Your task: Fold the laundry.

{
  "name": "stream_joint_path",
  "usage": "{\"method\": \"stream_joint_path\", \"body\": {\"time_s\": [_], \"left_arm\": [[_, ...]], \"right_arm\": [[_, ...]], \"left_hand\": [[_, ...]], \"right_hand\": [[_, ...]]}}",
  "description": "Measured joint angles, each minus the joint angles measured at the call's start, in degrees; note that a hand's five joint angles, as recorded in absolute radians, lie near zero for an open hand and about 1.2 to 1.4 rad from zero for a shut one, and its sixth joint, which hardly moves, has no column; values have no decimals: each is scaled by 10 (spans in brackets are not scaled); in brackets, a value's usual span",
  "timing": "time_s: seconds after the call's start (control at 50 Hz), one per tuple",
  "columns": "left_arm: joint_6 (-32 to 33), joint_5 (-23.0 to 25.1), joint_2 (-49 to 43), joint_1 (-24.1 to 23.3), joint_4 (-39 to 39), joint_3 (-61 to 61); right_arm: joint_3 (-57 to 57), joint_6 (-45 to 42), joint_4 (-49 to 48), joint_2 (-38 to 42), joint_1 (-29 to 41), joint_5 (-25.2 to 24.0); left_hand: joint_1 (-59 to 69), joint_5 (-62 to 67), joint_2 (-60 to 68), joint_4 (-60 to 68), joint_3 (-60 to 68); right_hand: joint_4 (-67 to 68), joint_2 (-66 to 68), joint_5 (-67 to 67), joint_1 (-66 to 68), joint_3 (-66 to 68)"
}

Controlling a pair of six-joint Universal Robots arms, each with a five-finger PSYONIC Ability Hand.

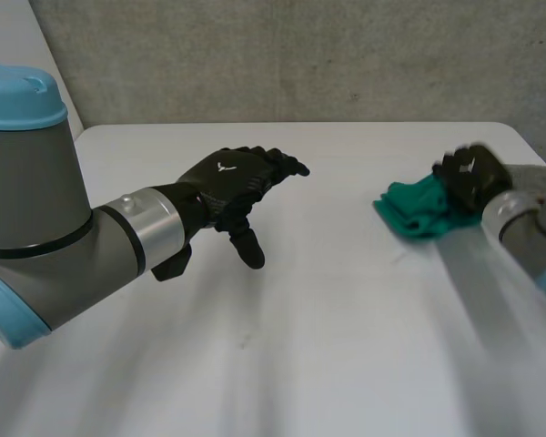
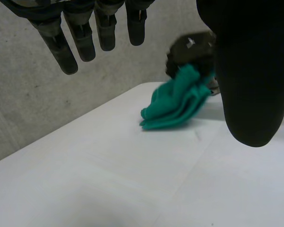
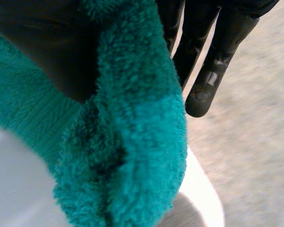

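Observation:
A teal towel (image 1: 419, 211) is being carried, bunched and folded, near the table's far right corner. My right hand (image 1: 471, 177) is on its right end, with thumb and fingers pinching a thick fold of the fluffy teal towel (image 3: 132, 142); its fingers (image 3: 213, 71) reach past the cloth. My left hand (image 1: 232, 187) hovers above the middle of the table, fingers straight and spread, holding nothing. In the left wrist view its fingers (image 2: 75, 38) point toward the teal towel (image 2: 175, 106), with my right hand (image 2: 191, 52) behind it.
The white table (image 1: 300, 346) ends at a grey concrete wall (image 1: 300, 55) behind. Its right edge (image 1: 528, 146) runs close to the towel. My left arm (image 1: 45, 228) stands at the near left.

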Motion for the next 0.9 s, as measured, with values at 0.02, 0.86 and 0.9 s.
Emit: {"method": "stream_joint_path", "body": {"time_s": [0.02,0.86,0.9], "left_arm": [[0,-3,0,0,0,0],[-4,-30,-4,-7,1,-16],[-3,-30,-3,-7,1,-16]], "right_arm": [[-33,8,1,8,-1,1],[-198,-118,132,148,-243,-137],[-186,-113,132,132,-244,-138]], "left_hand": [[0,0,0,0,0],[0,0,0,0,0],[0,0,0,0,0]], "right_hand": [[0,0,0,0,0],[-10,-8,14,0,4],[-270,-266,-229,-208,-253]]}}
